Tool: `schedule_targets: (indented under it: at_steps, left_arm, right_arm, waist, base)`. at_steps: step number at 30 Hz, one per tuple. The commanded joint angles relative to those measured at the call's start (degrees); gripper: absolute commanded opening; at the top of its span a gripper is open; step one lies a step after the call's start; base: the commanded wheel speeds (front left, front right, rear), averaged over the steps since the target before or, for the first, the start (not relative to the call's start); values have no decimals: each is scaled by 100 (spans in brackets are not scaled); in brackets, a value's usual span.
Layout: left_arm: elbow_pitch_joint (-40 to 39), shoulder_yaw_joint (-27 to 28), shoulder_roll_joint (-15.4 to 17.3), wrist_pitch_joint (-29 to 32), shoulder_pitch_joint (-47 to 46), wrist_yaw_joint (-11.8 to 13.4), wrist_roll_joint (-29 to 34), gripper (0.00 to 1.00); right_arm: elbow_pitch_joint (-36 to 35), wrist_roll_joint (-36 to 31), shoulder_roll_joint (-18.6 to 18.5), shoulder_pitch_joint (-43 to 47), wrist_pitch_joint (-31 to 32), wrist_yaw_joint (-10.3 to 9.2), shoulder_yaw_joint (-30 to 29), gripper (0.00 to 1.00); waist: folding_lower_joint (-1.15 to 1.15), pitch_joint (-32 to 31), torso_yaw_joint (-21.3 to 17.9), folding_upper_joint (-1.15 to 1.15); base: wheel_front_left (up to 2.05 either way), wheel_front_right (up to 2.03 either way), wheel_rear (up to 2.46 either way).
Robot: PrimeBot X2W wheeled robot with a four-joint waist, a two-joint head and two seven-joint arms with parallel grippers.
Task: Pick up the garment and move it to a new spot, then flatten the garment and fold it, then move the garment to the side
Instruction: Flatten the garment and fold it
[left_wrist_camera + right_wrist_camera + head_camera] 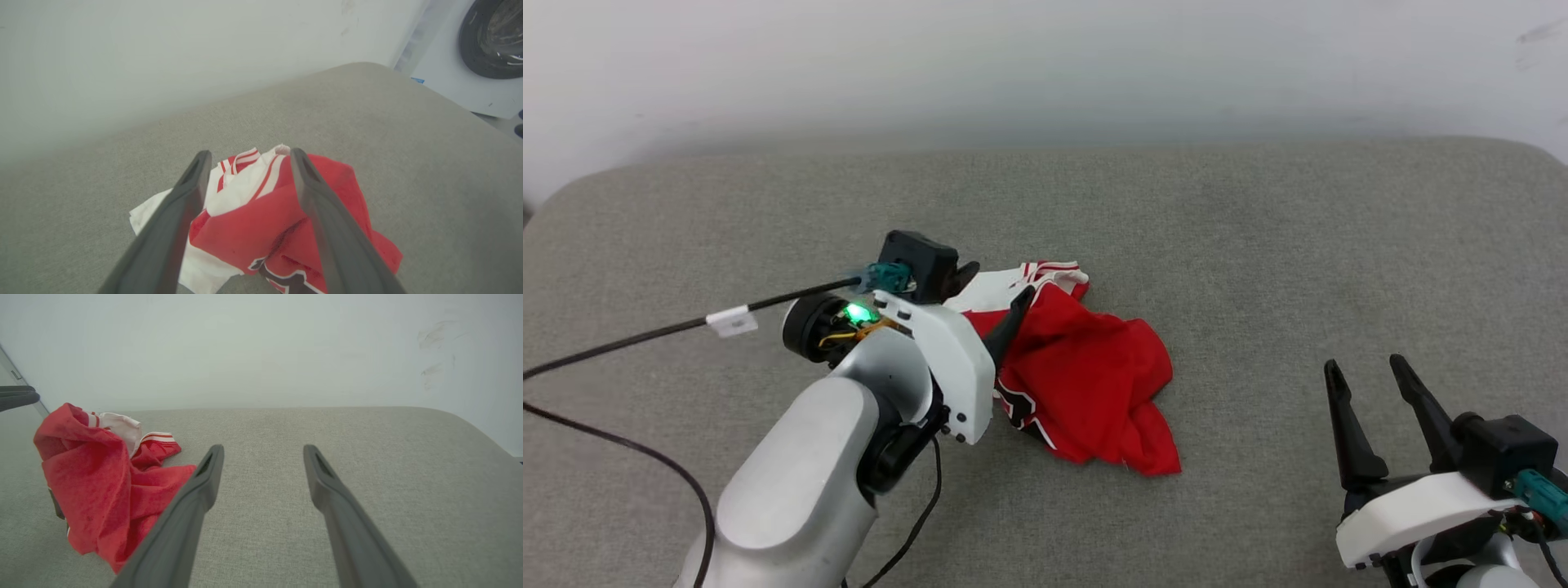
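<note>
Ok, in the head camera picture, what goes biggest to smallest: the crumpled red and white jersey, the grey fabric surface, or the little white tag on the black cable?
1. Grey fabric surface, by far the largest.
2. Crumpled red and white jersey.
3. Small white tag, clearly the smallest.

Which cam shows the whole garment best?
Head view: the garment shows nearly whole, only its left edge hidden by the left pincer. Left wrist view cuts off its near part; right wrist view shows one red side.
</note>
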Motion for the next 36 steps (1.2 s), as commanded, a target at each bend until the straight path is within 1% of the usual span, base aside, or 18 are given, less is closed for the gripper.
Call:
schedule_targets:
  at_steps: [1, 5, 9, 13, 14, 15, 16, 18, 21, 22, 23, 24, 25, 26, 30, 32, 36]
  left_arm:
    - [31, -59, 35, 194, -143, -63, -71, 100]
    - [251, -322, 141, 988, -243, -174, -289, 100]
    - [451, -509, 279, 1688, -206, -223, -560, 100]
    - [602, -629, 351, 2006, -202, -242, -703, 100]
    - [630, -638, 354, 2027, -209, -245, -718, 65]
    - [658, -652, 350, 2025, -221, -243, -731, 34]
    - [698, -673, 355, 2013, -233, -247, -726, 0]
    - [701, -691, 358, 1886, -282, -249, -656, 0]
    - [604, -710, 308, 1457, -346, -217, -464, 0]
    - [604, -710, 308, 1457, -346, -217, -464, 0]
    - [471, -739, 246, 1123, -355, -179, -305, 0]
    - [377, -783, 203, 984, -338, -178, -248, 0]
    - [377, -783, 203, 984, -338, -178, -248, 0]
    - [264, -799, 148, 815, -317, -171, -195, 0]
    - [-129, -1142, -80, 428, -39, -185, 20, 0]
    - [-262, -1396, -238, 342, 161, -215, -7, 0]
    - [-138, -2010, -474, 380, 569, -248, -54, 0]
  right_arm:
    - [35, 31, 4, -88, -27, -2, 4, 100]
    - [147, 64, 3, -149, -104, -2, 35, 100]
    - [246, 93, 4, -242, -173, -2, 62, 100]
    - [346, 115, 4, -323, -223, -2, 105, 100]
    - [365, 126, 4, -343, -234, -2, 117, 100]
    - [385, 136, 4, -353, -246, -2, 122, 100]
    - [406, 142, 4, -359, -249, -2, 123, 100]
    - [442, 149, 4, -375, -265, -2, 130, 100]
    - [501, 141, 4, -363, -276, -2, 97, 100]
    - [501, 141, 4, -363, -276, -2, 97, 100]
    - [528, 139, 4, -328, -275, -2, 71, 100]
    - [532, 134, 4, -310, -266, -2, 60, 100]
    - [532, 134, 4, -310, -266, -2, 60, 100]
    - [533, 123, 4, -295, -261, -2, 48, 100]
    - [504, 95, 4, -223, -205, -2, -1, 100]
    - [465, 70, 5, -216, -178, -2, -21, 100]
    - [372, 43, 3, -215, -120, -2, -46, 100]
  waist:
    - [-1, 129, -83, 0]
    - [-1, 274, -160, 0]
    - [-1, 366, -221, 0]
    - [-1, 410, -272, 0]
    - [-1, 418, -286, 0]
    - [-1, 421, -296, 0]
    - [-1, 419, -306, 0]
    - [-1, 408, -323, 0]
    - [-1, 357, -317, 0]
    - [-1, 357, -317, 0]
    - [-1, 291, -297, 0]
    - [-1, 257, -279, 0]
    - [-1, 257, -279, 0]
    - [-1, 215, -258, 0]
    - [-1, 49, -168, 0]
    - [-1, 8, -119, 0]
    - [-1, 0, -65, 0]
  base:
    - [0, 0, 0]
    - [0, 0, 0]
    - [0, 0, 0]
    - [0, 0, 0]
    - [0, 0, 0]
    - [0, 0, 0]
    - [0, 0, 0]
    - [0, 0, 0]
    - [0, 0, 0]
    - [0, 0, 0]
    - [0, 0, 0]
    - [0, 0, 0]
    - [0, 0, 0]
    - [0, 0, 0]
    - [0, 0, 0]
    - [0, 0, 0]
    - [0, 0, 0]
